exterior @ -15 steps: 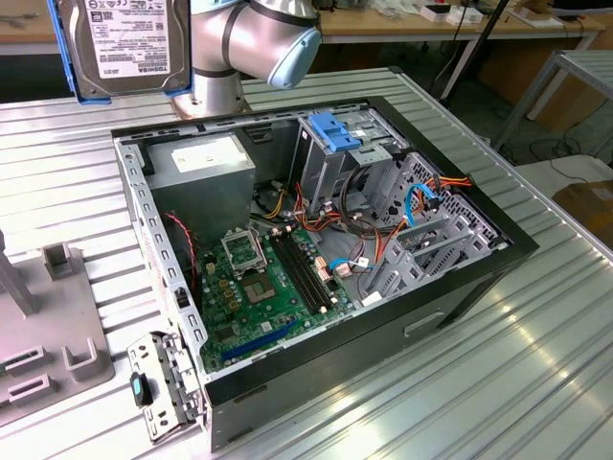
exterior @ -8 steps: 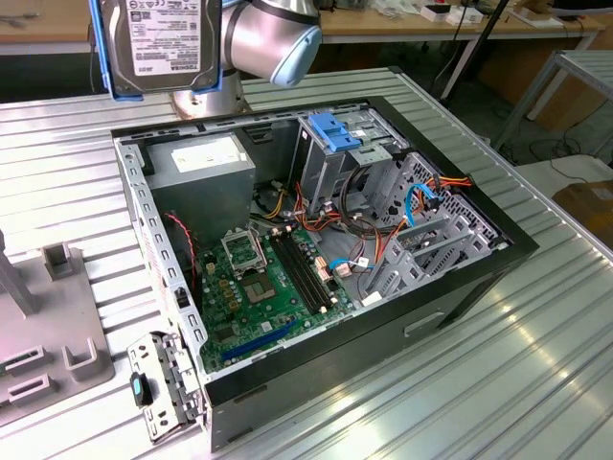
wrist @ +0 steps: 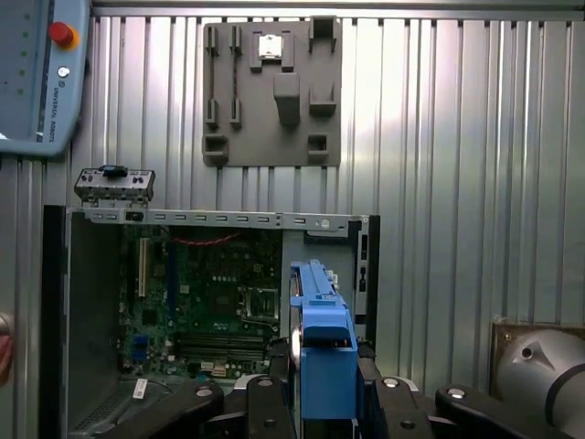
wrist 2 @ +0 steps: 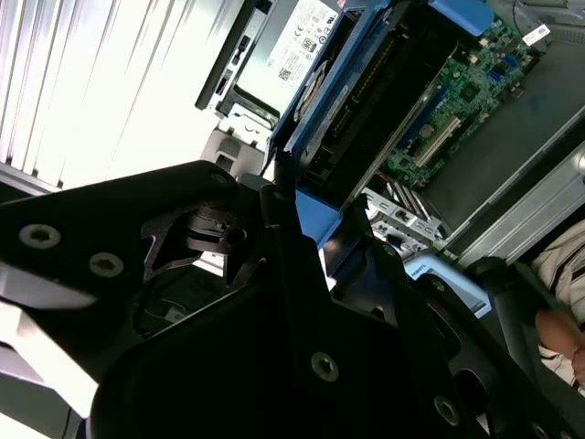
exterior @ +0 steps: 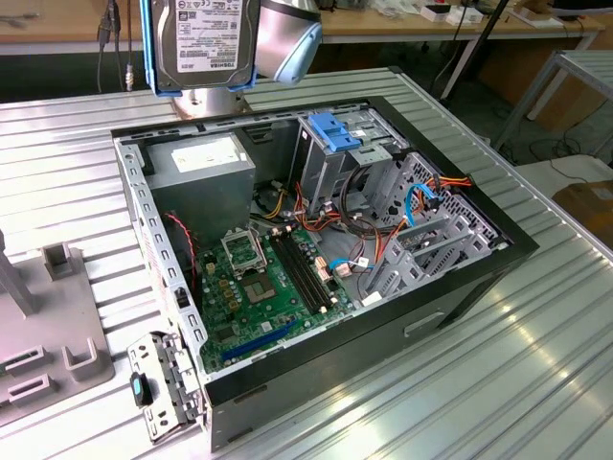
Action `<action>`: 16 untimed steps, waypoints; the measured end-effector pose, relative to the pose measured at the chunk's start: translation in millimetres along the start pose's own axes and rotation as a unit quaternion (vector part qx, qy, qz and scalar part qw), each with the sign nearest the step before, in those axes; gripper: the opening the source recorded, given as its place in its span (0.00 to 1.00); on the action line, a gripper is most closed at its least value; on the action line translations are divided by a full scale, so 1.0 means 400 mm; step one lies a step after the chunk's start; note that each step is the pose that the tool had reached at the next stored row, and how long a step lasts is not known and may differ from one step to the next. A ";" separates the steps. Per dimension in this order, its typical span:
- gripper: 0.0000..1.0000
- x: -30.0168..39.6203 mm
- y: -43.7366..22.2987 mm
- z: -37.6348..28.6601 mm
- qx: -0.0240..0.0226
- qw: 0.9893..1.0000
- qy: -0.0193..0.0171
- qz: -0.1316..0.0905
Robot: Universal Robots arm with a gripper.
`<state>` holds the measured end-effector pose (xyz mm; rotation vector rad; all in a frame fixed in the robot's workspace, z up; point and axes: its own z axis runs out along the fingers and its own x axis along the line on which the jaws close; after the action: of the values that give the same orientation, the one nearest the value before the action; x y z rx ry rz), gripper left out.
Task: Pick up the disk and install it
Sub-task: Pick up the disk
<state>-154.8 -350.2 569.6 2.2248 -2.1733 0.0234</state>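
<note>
**Disk Held Aloft Over Open Case**

The disk [exterior: 203,38] is seen pinched by its blue rail in the gripper [wrist: 324,384], raised over the open computer case [exterior: 316,369]. By judgement, it should be squared to the drive cage [exterior: 330,158] and carried clear of loose cables [exterior: 450,180].

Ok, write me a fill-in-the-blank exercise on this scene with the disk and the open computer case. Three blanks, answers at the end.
1. The disk sits in a carrier rail coloured ____.
2. The tool is ____ on the disk.
3. The motherboard inside the open computer case is coloured ____.
Missing words: blue; shut; green.
</note>
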 end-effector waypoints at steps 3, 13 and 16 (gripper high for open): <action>0.36 0.000 0.000 0.000 0.000 1.000 0.000 0.000; 0.36 0.002 -0.086 -0.001 0.000 1.000 0.000 0.000; 0.36 0.003 -0.121 -0.001 0.000 1.000 0.000 0.000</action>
<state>-106.3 -350.1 569.5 2.2244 -2.1728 0.0226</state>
